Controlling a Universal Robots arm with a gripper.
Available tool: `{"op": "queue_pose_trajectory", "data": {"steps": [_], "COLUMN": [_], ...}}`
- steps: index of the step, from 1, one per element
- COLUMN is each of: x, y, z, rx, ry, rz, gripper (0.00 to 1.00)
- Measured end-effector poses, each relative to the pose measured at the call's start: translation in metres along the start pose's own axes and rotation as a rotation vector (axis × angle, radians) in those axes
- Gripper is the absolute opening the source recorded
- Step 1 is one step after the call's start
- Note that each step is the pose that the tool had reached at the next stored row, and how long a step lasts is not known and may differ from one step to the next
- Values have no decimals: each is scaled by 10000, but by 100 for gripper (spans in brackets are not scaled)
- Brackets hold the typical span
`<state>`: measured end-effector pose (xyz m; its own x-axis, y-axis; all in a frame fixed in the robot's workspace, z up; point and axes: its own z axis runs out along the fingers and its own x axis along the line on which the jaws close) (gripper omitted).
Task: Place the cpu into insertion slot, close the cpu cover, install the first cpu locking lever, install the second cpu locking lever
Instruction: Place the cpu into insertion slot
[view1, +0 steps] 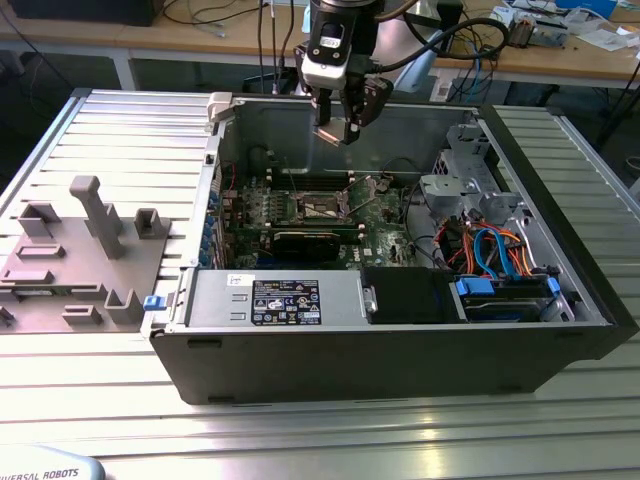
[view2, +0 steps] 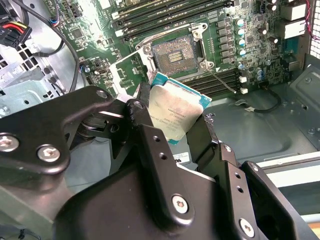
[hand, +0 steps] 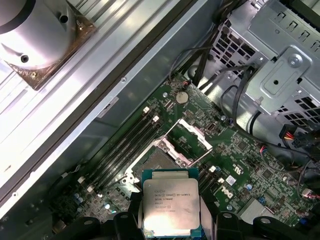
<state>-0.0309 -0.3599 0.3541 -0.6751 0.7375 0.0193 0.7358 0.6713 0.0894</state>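
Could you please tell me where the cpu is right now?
The cpu is gripped in the end effector, held in the air above the green motherboard and close to, but not yet in, the open insertion slot.

Bench is a silver alu-profile table (view1: 110, 130), long ribbed slats w/ grooves btwn them. Sitting on it, middle of the top: an open desktop PC case (view1: 380, 350) lying on its side, dark outer walls, insides facing up. On the exterior view's left, just beside the case, there's a flat grey fixture plate (view1: 40, 275) w/ grey upright blocks and brackets on it. Small blue clip (view1: 152, 301) btwn plate and case, right at the case's corner. Bottom corner on the exterior view's left has a white-ish rounded thing (view1: 45, 468), mostly cut off. In the first wrist view a round silver base (hand: 35, 25) on a square plate sits on the slats near the case wall.
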Motion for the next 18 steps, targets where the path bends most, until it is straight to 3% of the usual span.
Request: {"op": "queue_pose_trajectory", "data": {"steps": [18], "x": [0], "y": [0], "z": [1], "rx": [-6], "ry": [-29], "rz": [319], "gripper": [54]}}
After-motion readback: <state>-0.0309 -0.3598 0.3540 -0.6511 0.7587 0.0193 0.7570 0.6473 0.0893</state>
